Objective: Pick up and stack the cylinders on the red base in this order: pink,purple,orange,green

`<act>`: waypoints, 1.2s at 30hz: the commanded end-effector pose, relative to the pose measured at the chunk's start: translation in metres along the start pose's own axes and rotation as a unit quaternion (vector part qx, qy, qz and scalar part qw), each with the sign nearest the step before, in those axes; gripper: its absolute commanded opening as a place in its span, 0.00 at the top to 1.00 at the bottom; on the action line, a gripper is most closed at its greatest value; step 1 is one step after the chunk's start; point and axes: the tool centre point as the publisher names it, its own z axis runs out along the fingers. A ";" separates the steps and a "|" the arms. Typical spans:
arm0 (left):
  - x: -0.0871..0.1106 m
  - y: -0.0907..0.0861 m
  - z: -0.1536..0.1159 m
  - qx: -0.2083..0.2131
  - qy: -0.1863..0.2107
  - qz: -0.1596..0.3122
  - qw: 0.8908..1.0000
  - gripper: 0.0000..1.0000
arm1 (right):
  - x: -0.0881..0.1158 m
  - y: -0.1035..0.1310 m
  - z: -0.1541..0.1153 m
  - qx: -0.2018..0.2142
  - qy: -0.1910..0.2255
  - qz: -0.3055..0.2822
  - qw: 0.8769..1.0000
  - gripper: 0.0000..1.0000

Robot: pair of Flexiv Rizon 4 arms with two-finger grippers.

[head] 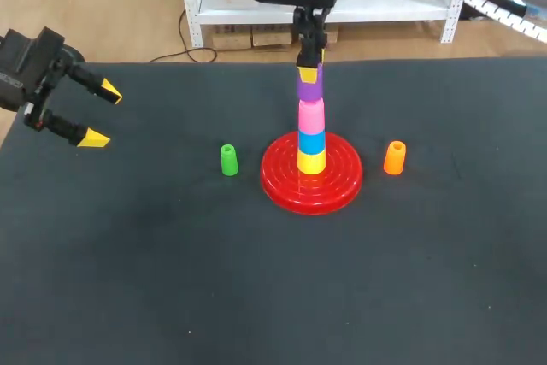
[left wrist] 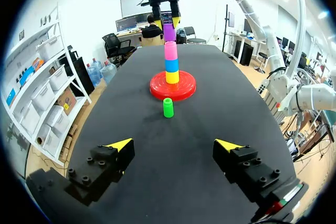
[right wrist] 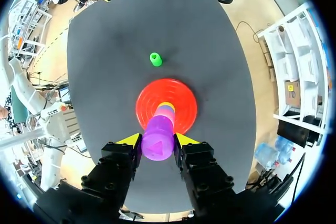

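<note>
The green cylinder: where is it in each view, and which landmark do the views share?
Head view: green cylinder stands left of the red base, apart from it.
Left wrist view: green cylinder ahead of the left tool, just before the red base.
Right wrist view: green cylinder beyond the red base, ahead of the right tool shut on the purple cylinder.
Shared landmark: the red base.

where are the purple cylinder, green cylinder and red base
purple cylinder point(right wrist: 157, 144): right wrist view, its top face
green cylinder point(head: 229, 161): head view, its side wall
red base point(head: 276, 179): head view, bare left rim
</note>
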 end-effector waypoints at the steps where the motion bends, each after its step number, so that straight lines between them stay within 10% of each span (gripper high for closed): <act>1: 0.000 -0.001 0.000 -0.001 0.000 0.000 1.000 0.00 | 0.003 0.004 0.001 0.002 -0.008 0.001 1.000 1.00; 36: 0.000 -0.001 0.000 -0.001 0.000 0.000 1.000 0.00 | 0.004 -0.002 0.007 0.005 0.002 -0.001 1.000 1.00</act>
